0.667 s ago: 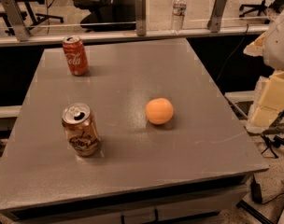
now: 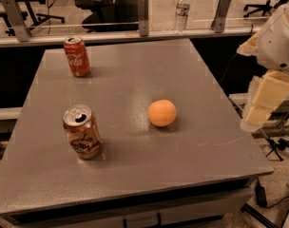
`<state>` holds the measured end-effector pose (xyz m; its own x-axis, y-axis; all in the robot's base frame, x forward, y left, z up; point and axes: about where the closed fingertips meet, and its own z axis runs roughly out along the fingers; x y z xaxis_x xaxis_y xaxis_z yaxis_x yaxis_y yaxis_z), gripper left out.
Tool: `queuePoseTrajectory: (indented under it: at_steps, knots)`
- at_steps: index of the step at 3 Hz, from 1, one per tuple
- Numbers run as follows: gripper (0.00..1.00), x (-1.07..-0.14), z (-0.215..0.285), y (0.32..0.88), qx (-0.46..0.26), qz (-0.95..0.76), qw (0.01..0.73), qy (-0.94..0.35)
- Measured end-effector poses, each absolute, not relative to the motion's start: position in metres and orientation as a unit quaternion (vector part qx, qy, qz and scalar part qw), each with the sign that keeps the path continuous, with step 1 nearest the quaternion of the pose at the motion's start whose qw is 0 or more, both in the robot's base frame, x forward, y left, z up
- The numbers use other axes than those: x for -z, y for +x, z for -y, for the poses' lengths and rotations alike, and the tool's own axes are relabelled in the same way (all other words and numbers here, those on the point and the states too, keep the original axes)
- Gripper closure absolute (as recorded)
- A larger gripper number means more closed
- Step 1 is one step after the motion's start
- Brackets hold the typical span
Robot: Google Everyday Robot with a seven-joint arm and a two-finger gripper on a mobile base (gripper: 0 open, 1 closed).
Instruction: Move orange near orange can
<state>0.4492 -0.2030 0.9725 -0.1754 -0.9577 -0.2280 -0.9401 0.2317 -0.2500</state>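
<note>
The orange (image 2: 162, 112), a smooth round pale-orange fruit, lies near the middle of the grey table (image 2: 135, 75). The orange can (image 2: 82, 133), orange-brown with dark script and a silver top, stands upright at the front left, about a can's height to the left of the orange. My gripper (image 2: 264, 102) hangs at the far right, beyond the table's right edge and well clear of the orange, with its cream-coloured end pointing down. It holds nothing that I can see.
A red Coca-Cola can (image 2: 77, 56) stands at the back left of the table. A water bottle (image 2: 182, 12) stands on the ledge behind the table, by metal posts. Office chairs are further back. Cables and stands lie on the floor at the right.
The arm at the right edge has shifted slightly. The orange and both cans have not moved.
</note>
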Motion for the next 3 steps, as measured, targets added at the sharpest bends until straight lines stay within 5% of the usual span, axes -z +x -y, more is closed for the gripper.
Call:
queuePoseTrajectory:
  at_steps: [3]
  knots:
    - [0.0, -0.934, 0.136, 0.489, -0.017, -0.714, 0.195, -0.672]
